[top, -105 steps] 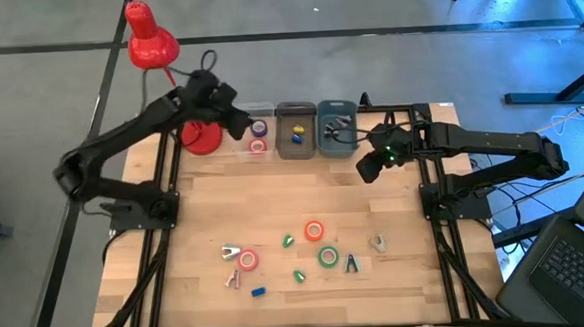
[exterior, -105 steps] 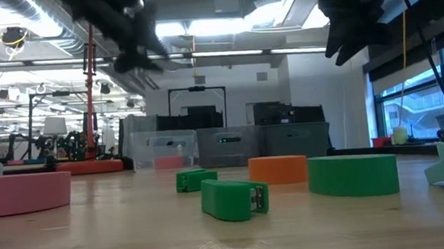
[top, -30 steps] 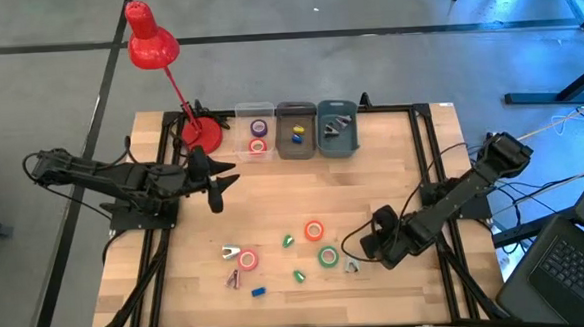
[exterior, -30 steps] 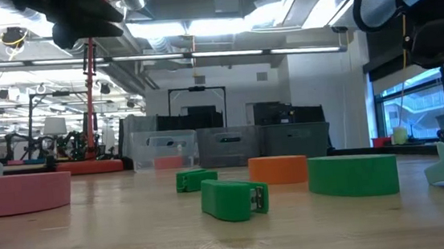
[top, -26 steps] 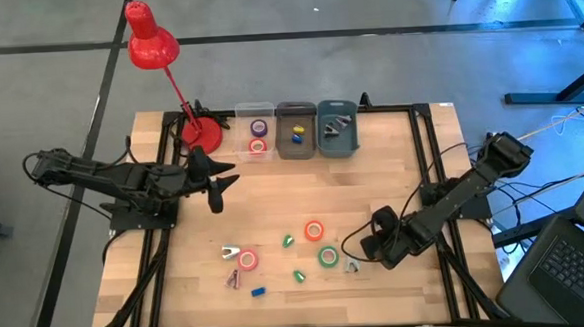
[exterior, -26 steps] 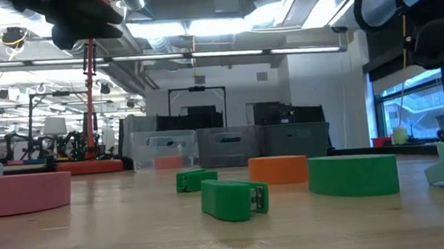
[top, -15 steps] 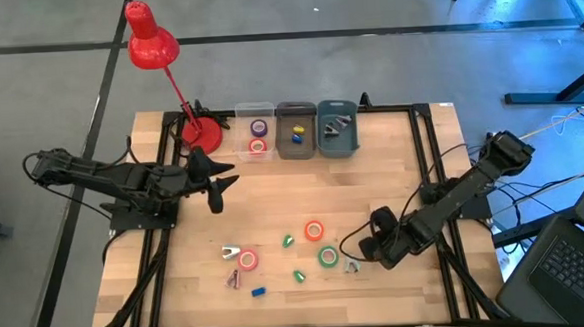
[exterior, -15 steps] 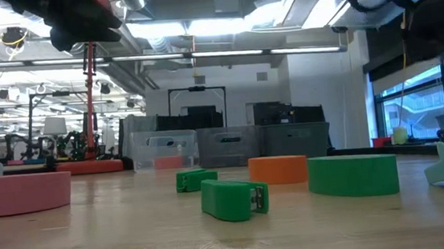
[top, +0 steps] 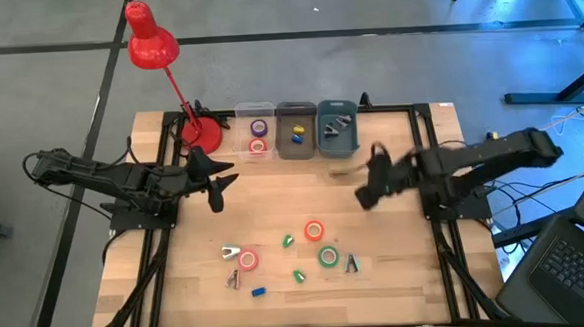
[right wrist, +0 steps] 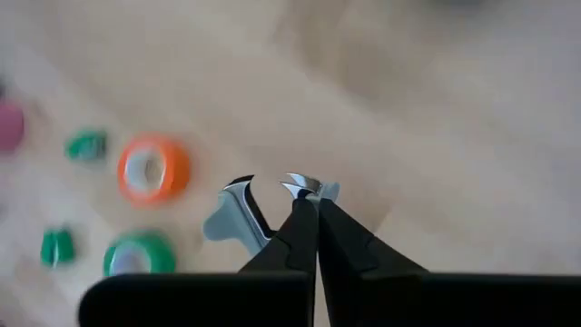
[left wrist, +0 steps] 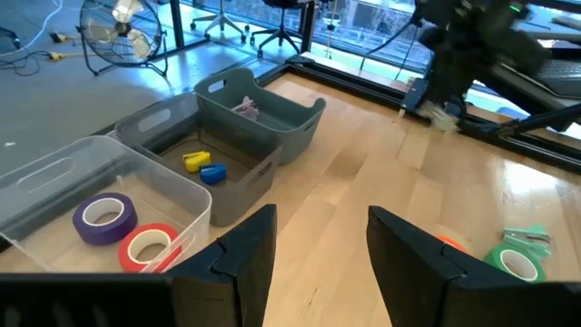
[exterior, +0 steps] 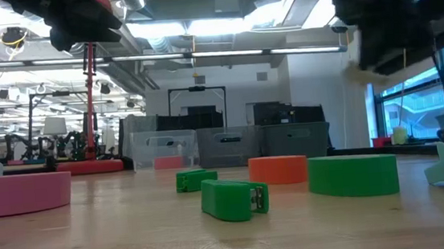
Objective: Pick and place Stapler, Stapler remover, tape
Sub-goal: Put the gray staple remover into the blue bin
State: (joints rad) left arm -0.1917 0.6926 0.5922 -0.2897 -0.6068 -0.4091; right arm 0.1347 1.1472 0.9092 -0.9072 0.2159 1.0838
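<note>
My right gripper (top: 358,185) hangs above the table's middle right, below the bins, shut on a grey metal staple remover (right wrist: 238,211), which shows as a pale blur (top: 340,171) in the high view. My left gripper (left wrist: 313,263) waits open and empty at the left (top: 218,182). Orange (top: 314,229), green (top: 328,256) and pink (top: 248,258) tape rolls lie flat on the wood near the front. Small green staplers (top: 287,241) and a dark staple remover (top: 351,264) lie among them. My right gripper pinches the staple remover between its two fingertips by a shiny metal edge (right wrist: 300,185). The fingers come from above, slanting down. The remover is lifted clear of the table, and its winged body (right wrist: 227,218) sticks out to one side of the fingertips.
Three bins stand in a row at the far edge: a clear one (top: 257,120) with purple and red tape, a grey one (top: 296,118) with small staplers, a blue-grey one (top: 336,111) with staple removers. A red lamp (top: 151,46) stands at the far left.
My right gripper has shut on the grey staple remover near the table's front right, then risen and swung toward the far edge and the bins. The remover has left the table and travels with it. The dark staple remover stays where it lay.
</note>
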